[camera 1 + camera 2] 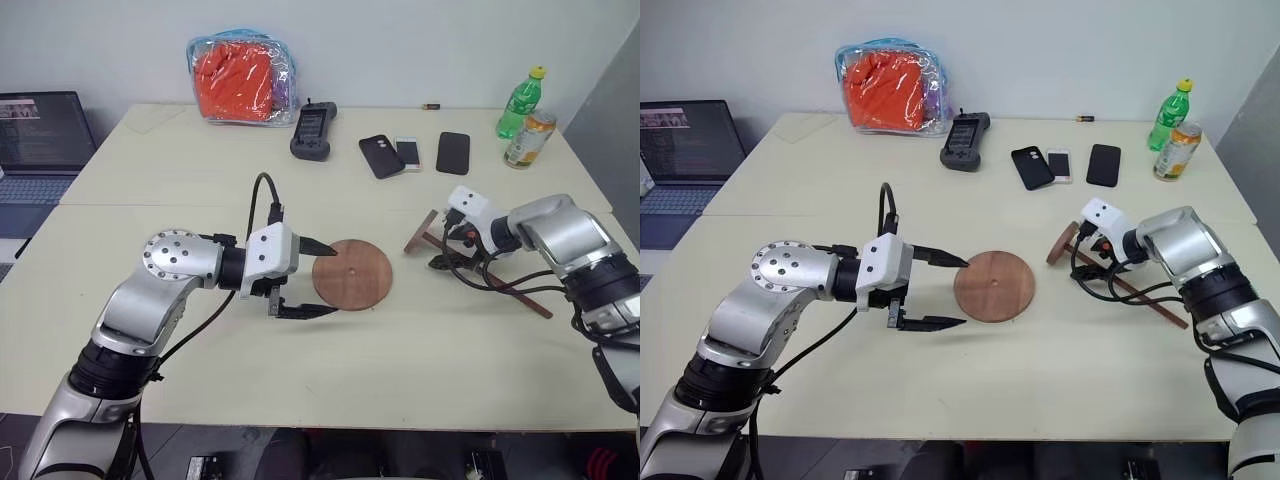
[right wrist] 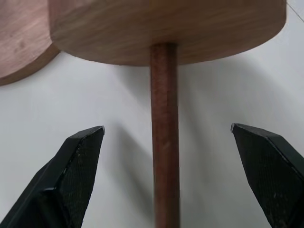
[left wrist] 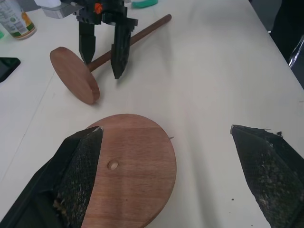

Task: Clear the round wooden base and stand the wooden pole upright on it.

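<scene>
Underneath, pale table [image 1: 300, 380], grey wall [image 1: 400, 40]

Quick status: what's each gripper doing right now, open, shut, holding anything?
Left gripper: open, empty, beside the round wooden base.
Right gripper: open, straddling the wooden pole, not gripping it.

A pale table [image 1: 300, 370] carries the round wooden base [image 1: 352, 274] at its centre and the wooden pole [image 1: 500, 281] lying flat to the right. Along the far edge lie an orange bag [image 1: 240, 78], a black handset [image 1: 312, 130], three phones [image 1: 412, 153], a green bottle [image 1: 522, 102] and a can [image 1: 529, 138].
</scene>
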{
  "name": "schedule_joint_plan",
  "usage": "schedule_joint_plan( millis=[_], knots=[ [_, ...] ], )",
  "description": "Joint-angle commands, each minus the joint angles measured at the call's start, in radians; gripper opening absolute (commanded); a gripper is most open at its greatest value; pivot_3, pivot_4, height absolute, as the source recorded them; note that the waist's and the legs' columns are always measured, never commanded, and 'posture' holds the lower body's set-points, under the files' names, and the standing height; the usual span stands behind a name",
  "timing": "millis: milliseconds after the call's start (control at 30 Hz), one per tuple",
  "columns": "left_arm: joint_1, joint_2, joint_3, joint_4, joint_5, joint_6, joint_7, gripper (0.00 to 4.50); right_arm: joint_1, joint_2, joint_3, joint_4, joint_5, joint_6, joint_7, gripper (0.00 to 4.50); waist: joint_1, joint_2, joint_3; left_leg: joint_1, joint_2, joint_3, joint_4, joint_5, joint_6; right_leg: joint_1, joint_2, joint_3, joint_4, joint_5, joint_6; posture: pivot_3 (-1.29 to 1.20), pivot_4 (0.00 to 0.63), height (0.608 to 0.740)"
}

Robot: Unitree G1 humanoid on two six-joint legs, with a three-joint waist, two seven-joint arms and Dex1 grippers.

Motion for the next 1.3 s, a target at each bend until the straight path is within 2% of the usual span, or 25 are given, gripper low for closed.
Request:
schedule_joint_plan(
  millis=[33, 133, 200, 300, 400, 600, 633, 767, 867, 1000, 1067, 1100, 1200, 1300],
  knots=[
    [0.013, -0.003, 0.002, -0.041, 0.002, -0.017, 0.015, 4.50, -0.040, 0.011, 0.005, 0.041, -0.047, -0.023, 0.063, 3.63, 0.001, 0.000, 0.000, 0.000, 0.000, 0.000, 0.000, 0.000, 0.000, 0.000, 0.000, 0.000, 0.000, 0.000, 0.000, 0.00, 0.150, 0.740],
    [0.019, -0.003, 0.002, -0.044, 0.006, -0.019, 0.020, 4.50, -0.051, 0.020, 0.002, 0.049, -0.063, -0.012, 0.100, 2.89, 0.000, 0.000, 0.000, 0.000, 0.000, 0.000, 0.000, 0.000, 0.000, 0.000, 0.000, 0.000, 0.000, 0.000, 0.000, 0.00, 0.150, 0.740],
    [0.020, -0.004, 0.001, -0.043, 0.008, -0.021, 0.021, 4.50, -0.060, 0.027, -0.005, 0.058, -0.072, -0.008, 0.113, 2.87, 0.000, 0.000, 0.000, 0.000, 0.000, 0.000, 0.000, 0.000, 0.000, 0.000, 0.000, 0.000, 0.000, 0.000, 0.000, 0.00, 0.150, 0.740],
    [0.018, -0.005, -0.002, -0.036, 0.013, -0.027, 0.020, 4.50, -0.073, 0.037, -0.017, 0.076, -0.084, -0.003, 0.124, 2.37, 0.000, 0.000, 0.000, 0.000, 0.000, 0.000, 0.000, 0.000, 0.000, 0.000, 0.000, 0.000, 0.001, 0.000, 0.000, 0.00, 0.150, 0.740],
    [0.020, -0.003, -0.003, -0.031, 0.018, -0.034, 0.020, 4.50, -0.081, 0.043, -0.038, 0.087, -0.082, 0.016, 0.125, 1.59, 0.000, 0.000, 0.000, 0.000, 0.000, 0.000, 0.000, 0.000, 0.000, 0.000, -0.001, 0.000, 0.001, 0.000, 0.000, 0.00, 0.150, 0.740],
    [0.035, 0.015, 0.011, -0.008, 0.038, -0.052, 0.017, 4.50, -0.080, 0.044, -0.116, 0.045, -0.047, 0.102, 0.105, 0.32, 0.000, 0.000, 0.000, 0.000, 0.000, 0.000, 0.000, 0.000, 0.000, 0.000, -0.001, 0.000, 0.001, 0.000, 0.000, 0.00, 0.150, 0.740],
    [0.037, 0.016, 0.013, -0.005, 0.040, -0.055, 0.017, 4.50, -0.072, 0.039, -0.122, 0.025, -0.045, 0.113, 0.107, 0.22, 0.000, 0.000, 0.000, 0.000, 0.000, 0.000, 0.000, 0.000, 0.000, 0.000, -0.001, 0.000, 0.001, 0.000, 0.000, 0.00, 0.150, 0.740],
    [0.039, 0.016, 0.017, 0.000, 0.037, -0.055, 0.020, 4.50, -0.045, 0.030, -0.147, -0.041, -0.032, 0.160, 0.100, 0.22, 0.000, 0.000, 0.000, 0.000, 0.000, 0.000, 0.000, 0.000, 0.000, 0.000, -0.002, 0.000, 0.001, 0.000, 0.000, 0.00, 0.150, 0.740],
    [0.044, 0.026, 0.041, 0.008, 0.028, -0.041, 0.028, 4.50, -0.042, 0.034, -0.214, -0.134, 0.004, 0.203, 0.067, 0.22, 0.000, 0.000, 0.000, 0.000, 0.000, 0.000, 0.000, 0.000, 0.000, 0.000, -0.002, 0.000, 0.001, 0.000, 0.000, 0.00, 0.150, 0.740],
    [0.076, 0.059, 0.106, 0.027, 0.016, -0.020, 0.052, 4.50, -0.038, 0.066, -0.366, -0.362, 0.101, 0.266, 0.005, 0.22, -0.001, 0.001, 0.000, -0.002, 0.000, 0.000, 0.000, 0.000, 0.000, -0.003, -0.002, 0.000, 0.003, 0.000, 0.000, 0.00, 0.150, 0.740],
    [0.099, 0.069, 0.145, 0.033, 0.004, -0.001, 0.072, 4.50, -0.006, 0.079, -0.417, -0.494, 0.128, 0.239, -0.028, 0.22, -0.003, 0.001, 0.000, -0.003, 0.001, 0.000, 0.000, 0.000, 0.000, -0.007, -0.001, 0.001, 0.005, 0.000, 0.000, 0.00, 0.150, 0.740],
    [0.111, 0.074, 0.166, 0.037, 0.000, 0.004, 0.084, 4.50, 0.011, 0.108, -0.462, -0.556, 0.159, 0.227, -0.051, 0.22, -0.003, 0.001, 0.000, -0.003, 0.000, 0.000, 0.000, 0.000, 0.000, -0.006, -0.001, 0.001, 0.005, 0.000, 0.000, 0.00, 0.150, 0.740],
    [0.173, 0.092, 0.249, 0.052, -0.009, 0.016, 0.122, 4.50, 0.076, 0.293, -0.636, -0.729, 0.278, 0.162, -0.180, 0.22, -0.004, 0.000, 0.000, -0.004, 0.001, -0.001, -0.001, 0.000, 0.000, -0.008, -0.001, 0.000, 0.006, 0.000, 0.000, 0.00, 0.150, 0.740],
    [0.198, 0.091, 0.298, 0.054, -0.036, 0.044, 0.139, 4.50, 0.151, 0.435, -0.676, -0.816, 0.294, -0.008, -0.275, 0.22, -0.004, 0.000, 0.000, -0.005, 0.002, -0.001, 0.000, 0.000, 0.000, -0.009, 0.000, 0.000, 0.007, 0.000, 0.000, 0.00, 0.150, 0.740]
  ],
)
